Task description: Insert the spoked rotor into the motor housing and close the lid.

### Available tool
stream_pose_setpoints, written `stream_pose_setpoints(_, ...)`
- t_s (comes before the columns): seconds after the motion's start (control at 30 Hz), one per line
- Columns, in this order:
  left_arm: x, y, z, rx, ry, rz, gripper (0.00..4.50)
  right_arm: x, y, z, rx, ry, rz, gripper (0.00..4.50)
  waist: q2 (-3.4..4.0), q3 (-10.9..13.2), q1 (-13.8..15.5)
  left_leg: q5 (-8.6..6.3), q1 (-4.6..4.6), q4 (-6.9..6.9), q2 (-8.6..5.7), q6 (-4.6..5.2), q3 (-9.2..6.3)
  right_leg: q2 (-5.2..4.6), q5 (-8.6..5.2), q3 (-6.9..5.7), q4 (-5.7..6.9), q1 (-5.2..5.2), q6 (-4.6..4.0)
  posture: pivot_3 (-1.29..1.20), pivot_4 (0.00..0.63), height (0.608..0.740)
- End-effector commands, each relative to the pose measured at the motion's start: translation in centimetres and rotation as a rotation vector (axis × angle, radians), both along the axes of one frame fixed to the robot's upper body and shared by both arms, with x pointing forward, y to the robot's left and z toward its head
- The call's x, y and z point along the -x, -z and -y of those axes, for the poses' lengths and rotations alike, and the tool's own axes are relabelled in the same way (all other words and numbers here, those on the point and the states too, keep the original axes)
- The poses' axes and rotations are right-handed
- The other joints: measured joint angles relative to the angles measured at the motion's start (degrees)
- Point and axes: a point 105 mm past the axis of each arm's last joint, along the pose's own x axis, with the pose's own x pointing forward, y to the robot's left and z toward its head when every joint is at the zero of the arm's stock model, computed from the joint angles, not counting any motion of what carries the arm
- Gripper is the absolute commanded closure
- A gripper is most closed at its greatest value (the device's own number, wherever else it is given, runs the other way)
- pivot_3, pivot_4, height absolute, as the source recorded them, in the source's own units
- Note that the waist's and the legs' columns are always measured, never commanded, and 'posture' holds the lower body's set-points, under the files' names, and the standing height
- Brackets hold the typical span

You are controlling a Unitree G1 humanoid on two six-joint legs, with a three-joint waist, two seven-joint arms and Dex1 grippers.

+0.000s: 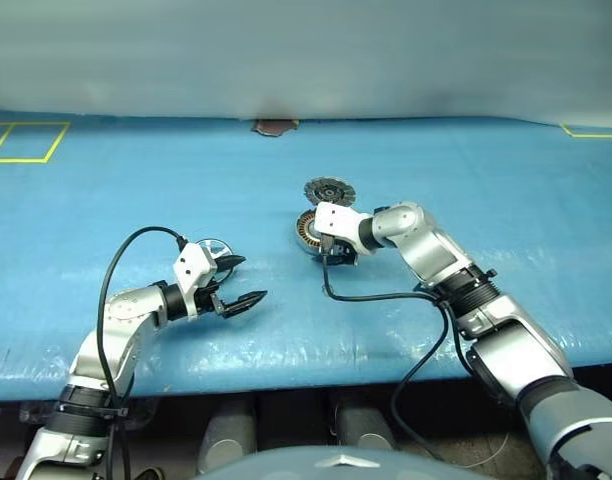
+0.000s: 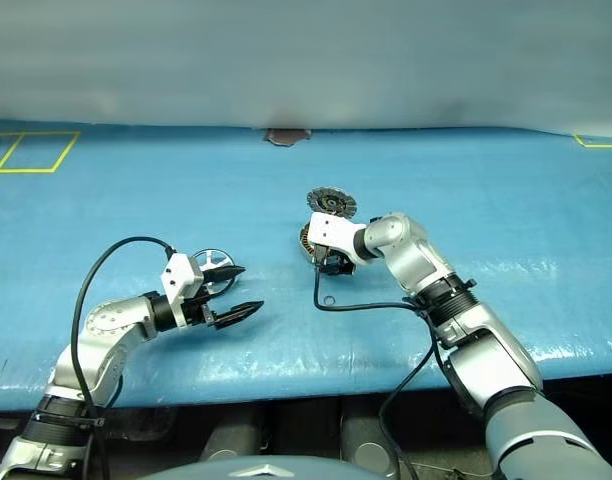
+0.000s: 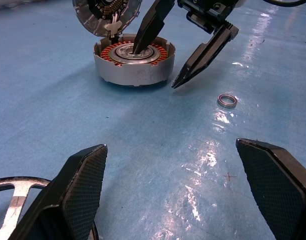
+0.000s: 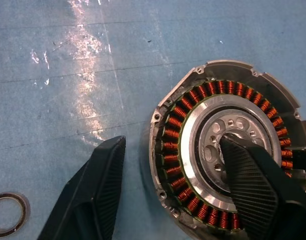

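Blue mat; head view: your right gripper straddles the motor housing rim at centre, jaws part-open, lid behind. Left wrist view: left gripper wide, empty, spoked rotor lower left, ready for pickup.

Work surface: a table under a blue covering, carrying yellow tape outlines at its far corners. Lying directly on it: the motor housing, copper windings facing up; the lid sitting just behind it; the spoked rotor resting well apart, toward the left; a small washer ring lying near the housing.
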Motion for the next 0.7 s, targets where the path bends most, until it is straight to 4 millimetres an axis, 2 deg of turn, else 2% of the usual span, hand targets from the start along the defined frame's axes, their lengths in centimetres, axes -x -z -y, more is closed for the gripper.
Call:
stream_pose_setpoints(0.03,0.0,-1.5,-0.2,0.026,0.014,0.052,0.0,0.2,1.2,-0.1,0.005,0.007,-0.041,1.86,-0.03,0.0,-0.1,0.0,0.0,-0.01,0.0,0.0,0.0,0.0,0.0,-0.01,0.0,0.0,-0.01,0.0,0.15,0.74)
stream_pose_setpoints(0.1,0.0,-1.4,-0.5,0.045,0.01,0.047,0.0,0.2,1.4,-0.1,0.001,0.013,-0.05,1.86,-0.03,0.0,-0.3,0.0,0.01,-0.01,0.01,0.0,0.01,0.0,0.0,0.0,0.0,-0.01,-0.01,0.0,0.15,0.74)
stream_pose_setpoints(0.2,0.0,-1.4,-1.0,0.054,0.005,0.042,0.0,0.2,1.6,-0.1,-0.002,0.021,-0.058,2.37,-0.04,0.0,-0.8,0.0,0.07,-0.01,0.02,0.0,0.01,0.01,0.0,0.0,0.01,0.05,-0.01,0.0,0.15,0.74)
stream_pose_setpoints(0.23,0.0,-1.4,-1.1,0.061,0.002,0.041,0.0,0.2,1.6,-0.1,-0.003,0.022,-0.058,2.42,-0.04,0.0,-1.0,0.0,0.13,-0.01,0.03,0.0,0.01,0.01,0.0,0.0,0.02,0.11,-0.01,0.0,0.15,0.74)
stream_pose_setpoints(0.6,0.2,-1.6,-3.8,0.022,-0.041,0.037,0.0,0.9,-0.3,-1.9,-0.116,0.039,-0.023,2.42,-0.03,0.0,-1.2,0.0,0.02,-0.05,0.03,0.0,0.0,0.01,0.0,-0.01,0.04,-0.05,-0.05,0.0,0.15,0.74)
stream_pose_setpoints(0.7,0.2,-1.7,-4.3,0.017,-0.054,0.035,0.0,1.7,-1.2,-3.2,-0.169,0.011,-0.031,2.42,-0.03,0.0,-1.3,0.0,0.01,-0.09,0.04,-0.01,0.01,0.01,0.0,-0.01,0.03,-0.08,-0.06,0.0,0.15,0.74)
